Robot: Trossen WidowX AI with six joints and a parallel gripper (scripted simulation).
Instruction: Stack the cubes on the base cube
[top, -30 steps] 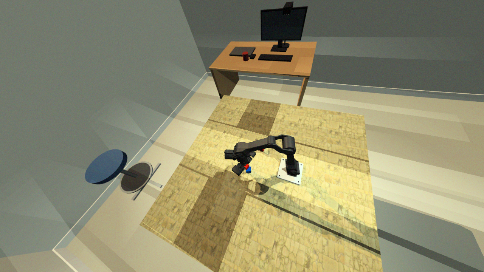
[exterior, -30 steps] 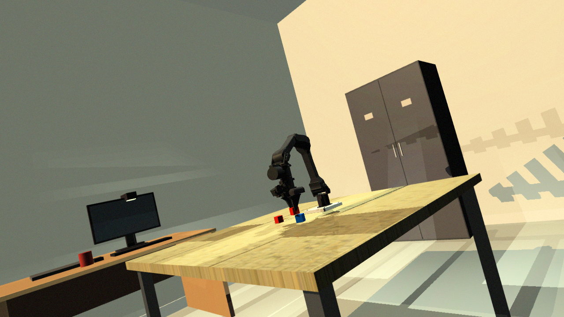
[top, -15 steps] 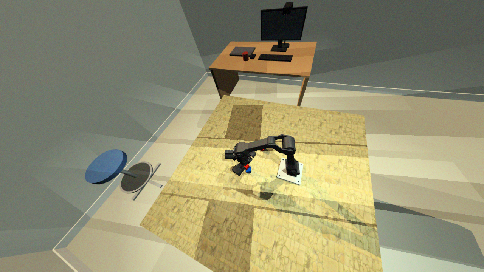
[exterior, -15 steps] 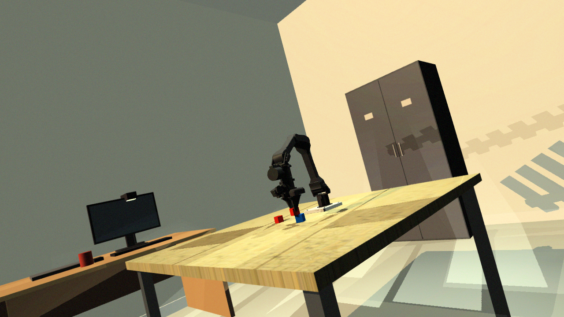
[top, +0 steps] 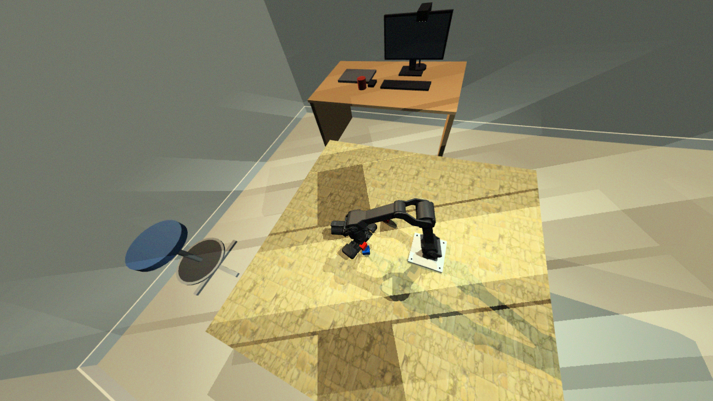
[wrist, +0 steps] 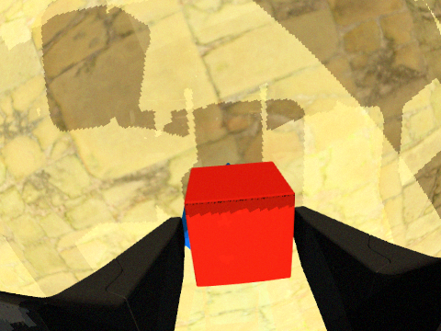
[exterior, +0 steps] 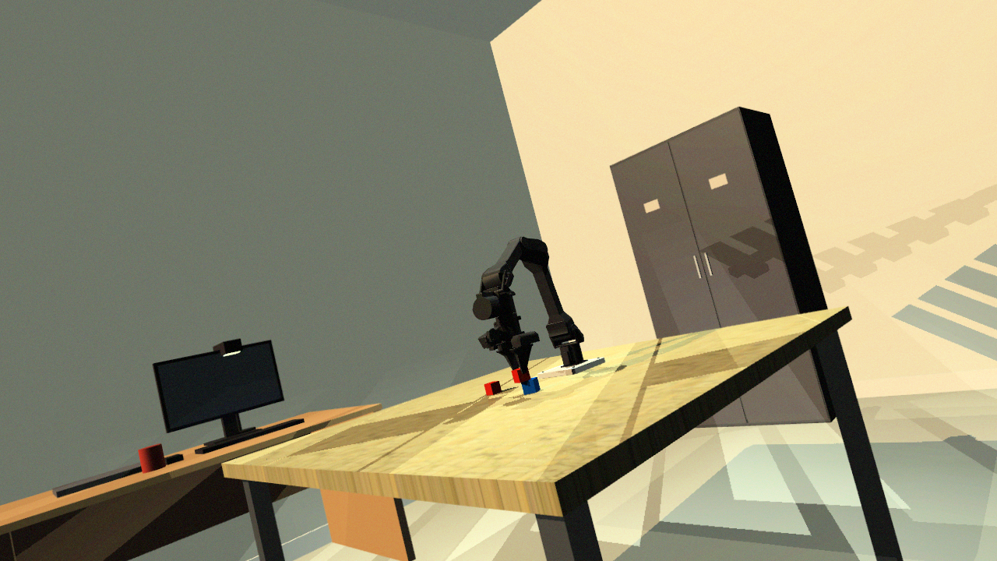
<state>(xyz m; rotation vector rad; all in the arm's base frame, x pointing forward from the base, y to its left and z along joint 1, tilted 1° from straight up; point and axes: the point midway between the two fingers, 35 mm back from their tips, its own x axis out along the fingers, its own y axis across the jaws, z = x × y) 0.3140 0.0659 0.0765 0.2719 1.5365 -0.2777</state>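
A red cube [top: 363, 245] [exterior: 517, 375] [wrist: 239, 227] sits on the blue base cube [top: 367, 252] [exterior: 531, 386], off towards one corner of its top. In the wrist view only a thin sliver of the blue cube [wrist: 184, 233] shows at the red cube's left edge. My gripper [top: 359, 248] [exterior: 517, 369] [wrist: 238, 223] points down over the red cube. Its fingers stand on either side of the cube, slightly parted from it, so the gripper is open. A second red cube [exterior: 491, 387] lies on the table a little to the left of the blue cube.
The arm's white base plate [top: 438, 249] [exterior: 589, 363] is bolted to the table near the cubes. Off the table stand a desk with a monitor [top: 418, 34] [exterior: 217, 383], a blue stool [top: 156, 244] and a dark cabinet [exterior: 711, 279].
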